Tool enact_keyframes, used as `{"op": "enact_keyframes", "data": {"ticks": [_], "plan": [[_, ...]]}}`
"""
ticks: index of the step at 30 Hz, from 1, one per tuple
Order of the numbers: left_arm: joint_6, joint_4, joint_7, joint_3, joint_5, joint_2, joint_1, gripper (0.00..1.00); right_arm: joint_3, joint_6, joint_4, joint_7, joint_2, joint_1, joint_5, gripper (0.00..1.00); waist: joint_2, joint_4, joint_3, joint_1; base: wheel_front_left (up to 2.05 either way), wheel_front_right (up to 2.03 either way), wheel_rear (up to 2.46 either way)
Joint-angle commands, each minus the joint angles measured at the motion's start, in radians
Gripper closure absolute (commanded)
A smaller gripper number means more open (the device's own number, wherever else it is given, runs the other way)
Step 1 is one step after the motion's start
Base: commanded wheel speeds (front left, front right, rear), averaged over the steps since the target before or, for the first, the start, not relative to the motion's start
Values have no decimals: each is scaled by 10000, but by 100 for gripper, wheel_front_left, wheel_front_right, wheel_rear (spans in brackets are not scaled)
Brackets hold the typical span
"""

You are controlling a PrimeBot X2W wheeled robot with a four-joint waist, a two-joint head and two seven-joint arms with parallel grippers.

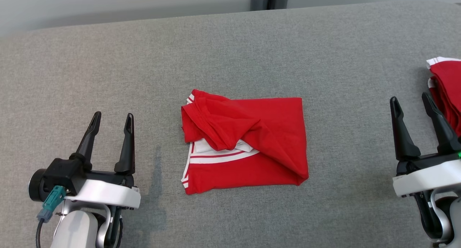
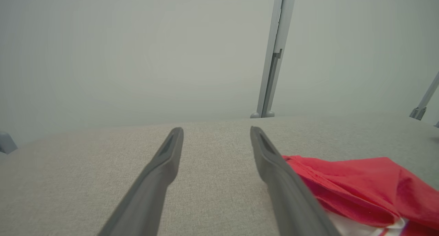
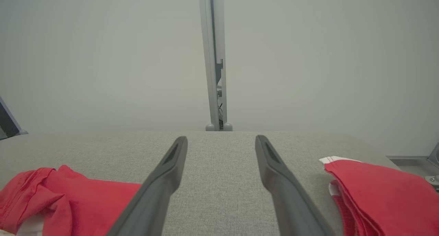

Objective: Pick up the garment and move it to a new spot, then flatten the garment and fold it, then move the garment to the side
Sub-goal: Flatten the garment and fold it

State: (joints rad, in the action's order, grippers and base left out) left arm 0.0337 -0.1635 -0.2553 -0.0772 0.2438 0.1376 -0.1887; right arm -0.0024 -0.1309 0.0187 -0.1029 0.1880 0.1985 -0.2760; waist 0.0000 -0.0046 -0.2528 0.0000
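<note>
Grey woven cloth covers the counter [image 1: 108, 53], which runs back to a pale wall. From the head view, the garment [image 1: 245, 140], a red shirt with white stripes, lies at the middle, folded into a rough rectangle with one loose flap bunched over its left half. By the look of it the flattening and folding are still to be done before the move to the side. The left jaws and right jaws sit well apart from it on either side, both wide open and holding nothing, likely parked to leave the cloth free. A pile of red clothes [image 1: 448, 85] sits at the far right edge, just beside the right jaws, probably marking where finished pieces go. In the left wrist view the open fingers [image 2: 164, 167] point across bare counter, the garment [image 2: 360, 184] just to their right. In the right wrist view the garment [image 3: 68, 191] lies to the left and the pile [image 3: 384, 188] to the right.
</note>
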Motion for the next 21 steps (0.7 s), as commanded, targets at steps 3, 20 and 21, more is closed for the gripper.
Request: {"op": "enact_keyframes", "data": {"ticks": [3, 20, 21], "plan": [[-83, 99, 83, 22, 27, 72, 137, 0, -116, 5, -58, -10, -48, -226, -10, 0, 0, -32, 108, 0, 0, 0, 0], [-112, 292, 39, -277, 65, -34, -306, 0, 1364, 5, 768, 184, 764, 787, -423, 100, 0, 1021, -265, 0, 0, 0, 0], [-106, 279, 21, -298, 79, -57, -317, 0, 1621, 5, 907, 157, 849, 967, -466, 100, 0, 1111, -310, 0, 0, 0, 0]]}}
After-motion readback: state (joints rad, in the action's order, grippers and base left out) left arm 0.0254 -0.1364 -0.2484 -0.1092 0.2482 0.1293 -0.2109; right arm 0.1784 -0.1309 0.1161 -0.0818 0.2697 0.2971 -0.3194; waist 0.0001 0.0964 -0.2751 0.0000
